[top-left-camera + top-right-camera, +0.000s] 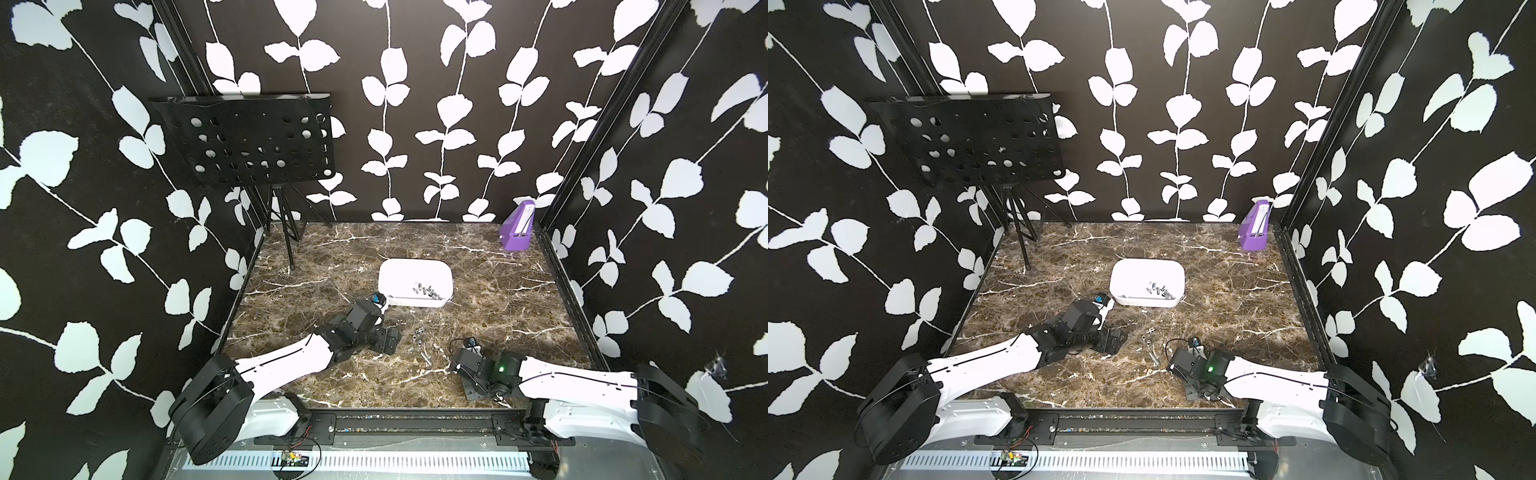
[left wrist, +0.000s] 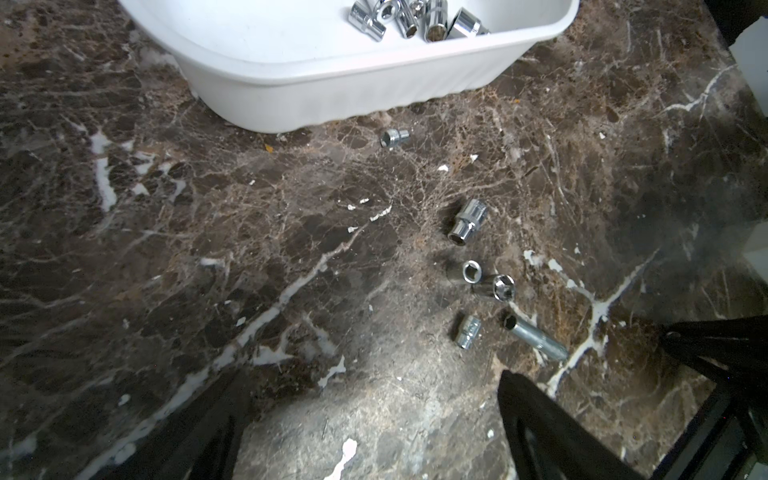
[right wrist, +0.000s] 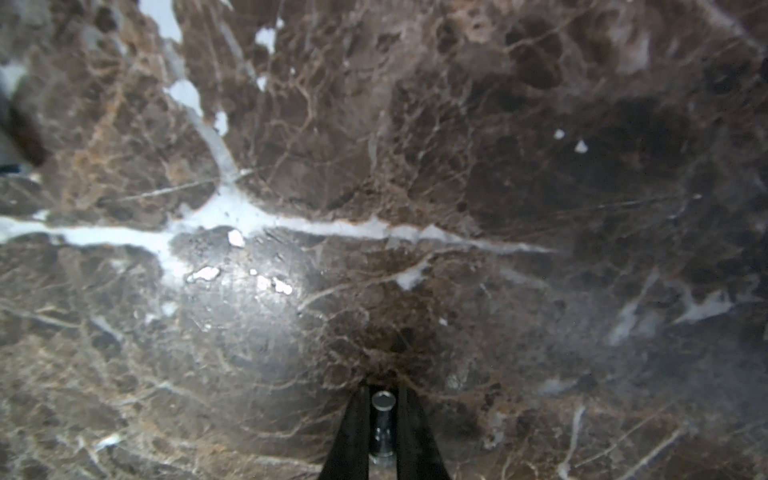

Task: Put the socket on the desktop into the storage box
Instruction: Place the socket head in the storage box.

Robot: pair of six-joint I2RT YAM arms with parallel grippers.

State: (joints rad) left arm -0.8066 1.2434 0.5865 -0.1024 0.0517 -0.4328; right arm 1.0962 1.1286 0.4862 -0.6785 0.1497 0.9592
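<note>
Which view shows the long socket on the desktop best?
Left wrist view: the long socket lies close and sharp, its open end visible. Both top views show it only as a tiny sliver; the right wrist view misses it.

desktop: dark brown marble | on it: storage box; loose sockets; purple box; music stand

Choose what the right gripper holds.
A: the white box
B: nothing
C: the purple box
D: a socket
D: the right wrist view shows the right gripper shut on a socket, which stands between its two black fingers.
</note>
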